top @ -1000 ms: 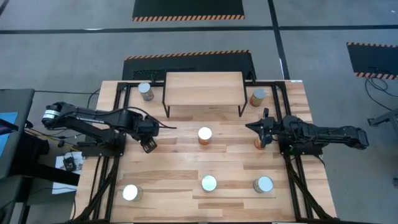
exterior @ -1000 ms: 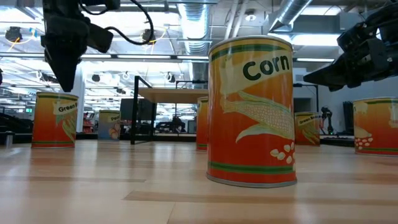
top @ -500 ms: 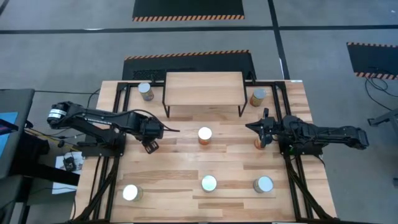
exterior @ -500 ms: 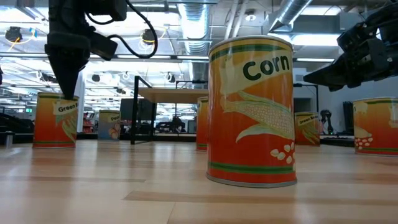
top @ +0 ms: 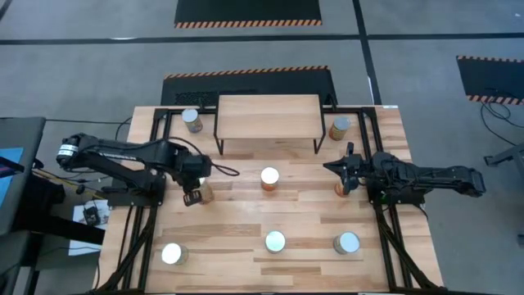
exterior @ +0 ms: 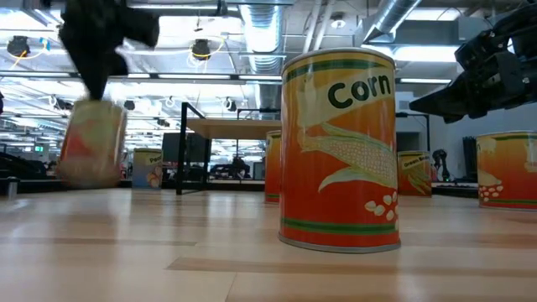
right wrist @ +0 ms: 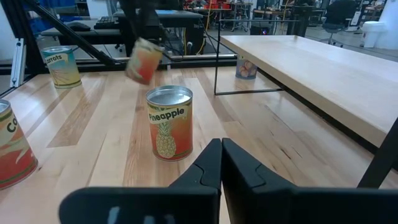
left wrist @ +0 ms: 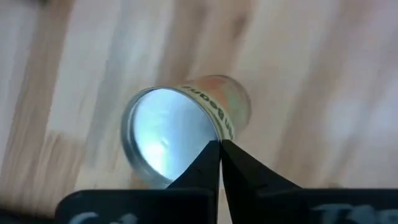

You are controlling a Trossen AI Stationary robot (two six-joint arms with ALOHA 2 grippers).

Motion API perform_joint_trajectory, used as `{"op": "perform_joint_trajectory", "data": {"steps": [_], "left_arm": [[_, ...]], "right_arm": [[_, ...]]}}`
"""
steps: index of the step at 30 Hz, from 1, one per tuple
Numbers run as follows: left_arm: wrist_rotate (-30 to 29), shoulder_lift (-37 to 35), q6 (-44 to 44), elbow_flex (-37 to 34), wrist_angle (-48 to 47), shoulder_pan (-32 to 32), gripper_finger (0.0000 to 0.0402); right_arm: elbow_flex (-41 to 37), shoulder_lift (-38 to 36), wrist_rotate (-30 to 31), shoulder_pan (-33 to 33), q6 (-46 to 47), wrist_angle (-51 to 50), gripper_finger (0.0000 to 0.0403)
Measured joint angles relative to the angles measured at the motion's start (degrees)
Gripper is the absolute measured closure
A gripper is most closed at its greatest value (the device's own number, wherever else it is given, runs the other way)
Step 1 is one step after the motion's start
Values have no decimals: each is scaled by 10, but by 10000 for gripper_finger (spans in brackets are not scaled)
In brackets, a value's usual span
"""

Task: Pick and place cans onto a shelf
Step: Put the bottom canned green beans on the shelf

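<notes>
My left gripper (top: 192,197) is shut over the table's left middle, its tips at the top rim of a tilted orange can (left wrist: 186,124). That can is blurred in the low view (exterior: 92,143) and leans in the right wrist view (right wrist: 144,59). Several other cans stand upright, among them a pineapple can (top: 269,178) at the centre and a corn can (exterior: 340,151) near the front. The shelf (top: 268,116) stands on black legs at the far middle. My right gripper (top: 338,168) hangs shut at the right and touches nothing. My left gripper holds the can from above with its fingers together. The fingertips (left wrist: 211,155) meet the can's top rim (left wrist: 208,134) at one edge of the lid. They pinch the rim. The can is tilted, its lid facing the wrist camera.
Upright cans stand at the far left (top: 191,120), far right (top: 339,128), and along the near edge (top: 172,254), (top: 274,241), (top: 347,242). Another can (top: 339,190) shows partly under my right gripper. Bare wood lies between the centre can and the front row.
My left gripper has shut on the top rim of the left can and lifted it. The can stood upright before. It now leans, sits slightly higher in the low view, and shows beside the gripper toward the table's right. My right arm has kept still.
</notes>
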Motion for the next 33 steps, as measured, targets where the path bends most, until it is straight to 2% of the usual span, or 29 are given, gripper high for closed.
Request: {"op": "perform_joint_trajectory", "data": {"steps": [6,11,14,19,23,27,33], "left_arm": [[30,27,114,129,36,40,401],[38,105,287,259,39,99,401],[38,167,385,356,3,137,401],[-12,272,513,516,-83,199,401],[-59,342,578,615,-108,252,401],[-61,390,619,670,-118,304,401],[-80,400,656,679,-122,366,401]], "right_arm": [[0,0,0,0,0,0,374],[0,0,0,0,0,0,375],[0,0,0,0,0,0,375],[0,0,0,0,0,0,374],[0,0,0,0,0,0,375],[0,0,0,0,0,0,375],[0,0,0,0,0,0,374]]}}
